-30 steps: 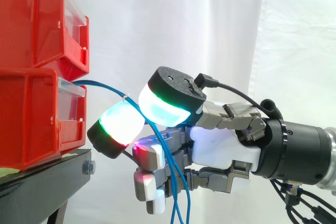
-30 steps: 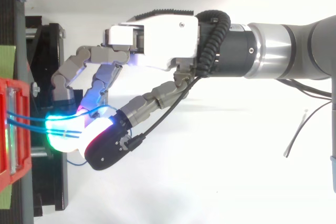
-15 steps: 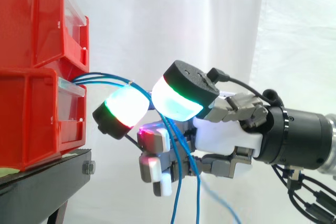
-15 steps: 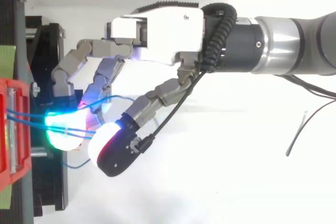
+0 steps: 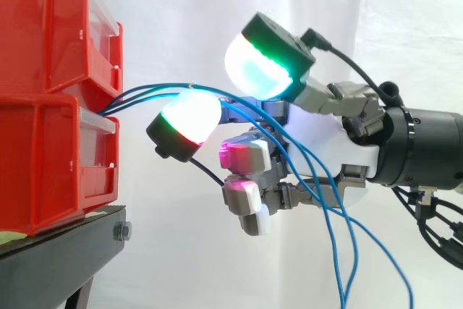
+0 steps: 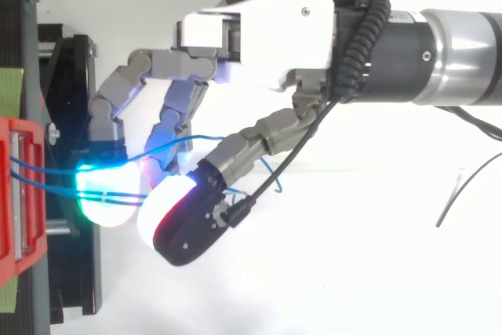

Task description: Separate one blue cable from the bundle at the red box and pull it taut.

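Just off the red box [image 5: 51, 157] edge (open room behind), the hand [image 6: 267, 37] curls round blue cables [image 5: 148, 93].

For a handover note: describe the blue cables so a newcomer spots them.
Find the stacked red plastic bins on the black stand at the side view's left. From the gap between them, thin blue cables run into the curled robot hand, then droop: the only thin blue strands here.
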